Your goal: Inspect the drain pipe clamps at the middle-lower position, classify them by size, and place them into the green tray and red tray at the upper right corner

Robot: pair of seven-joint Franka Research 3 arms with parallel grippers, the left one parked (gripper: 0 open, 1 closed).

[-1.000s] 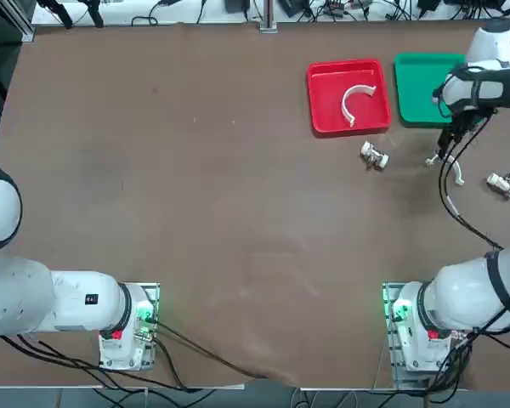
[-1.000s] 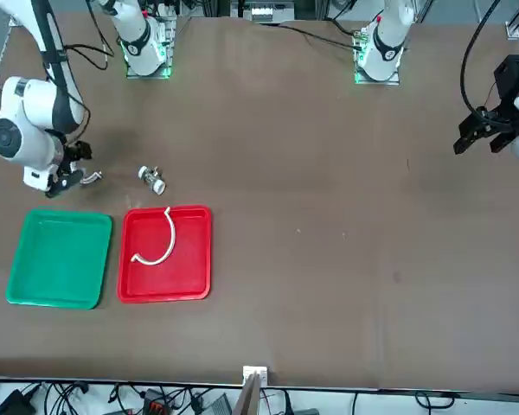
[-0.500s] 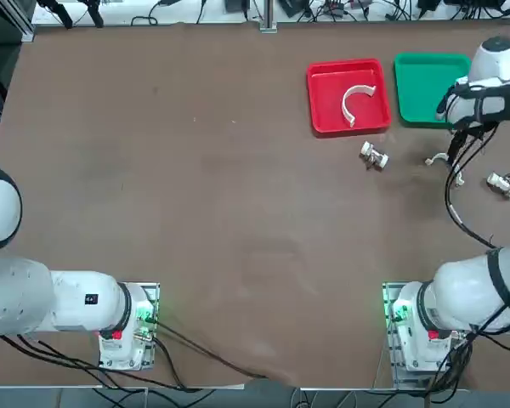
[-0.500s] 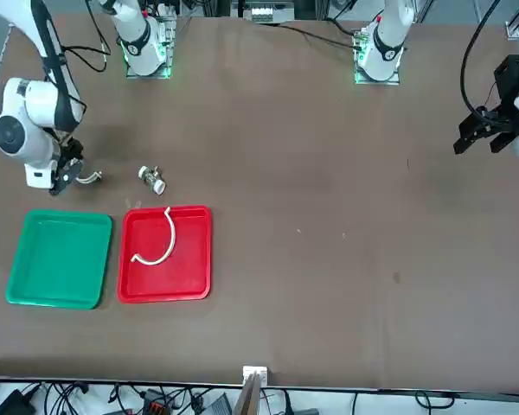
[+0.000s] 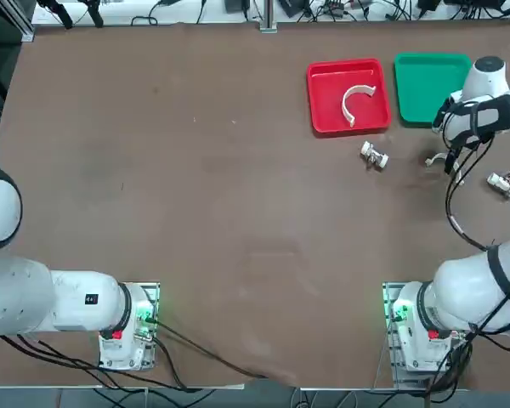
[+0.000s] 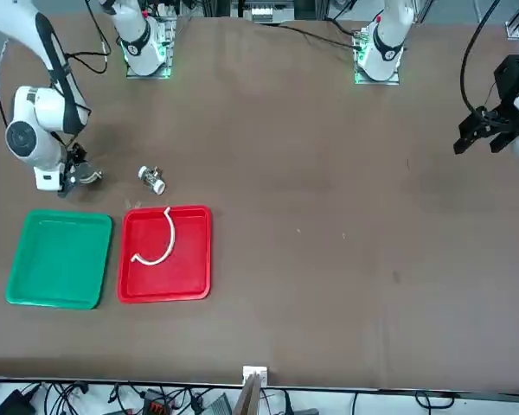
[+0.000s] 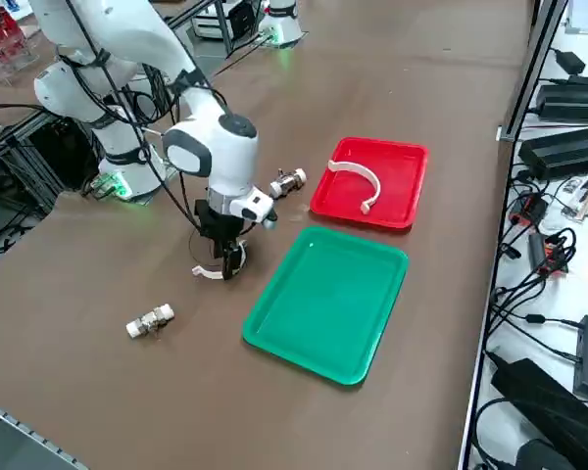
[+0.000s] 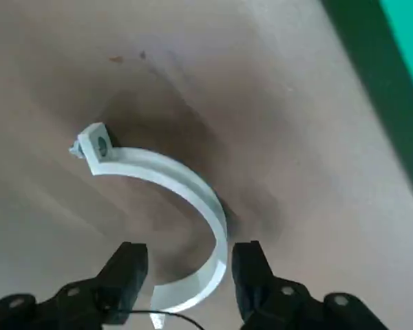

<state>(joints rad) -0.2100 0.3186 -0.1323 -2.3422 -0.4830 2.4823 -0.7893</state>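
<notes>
One clamp (image 5: 359,101) lies in the red tray (image 5: 321,121); the other (image 8: 172,206) sits on the table just near of the green tray (image 5: 418,95). Our right gripper (image 8: 186,271) straddles its band, fingers apart, not yet clamped. We should close squarely across the band before lifting.

The table (image 5: 195,187) is plain dark brown. At its 1 o'clock corner sit a red tray (image 5: 323,115) and a green tray (image 5: 416,89). 2 drain pipe clamps are white: 1 (image 5: 357,100) in the red tray, 1 (image 8: 172,185) on the brown. 2 fittings (image 5: 373,155) (image 5: 502,184) are silver-grey.
</notes>
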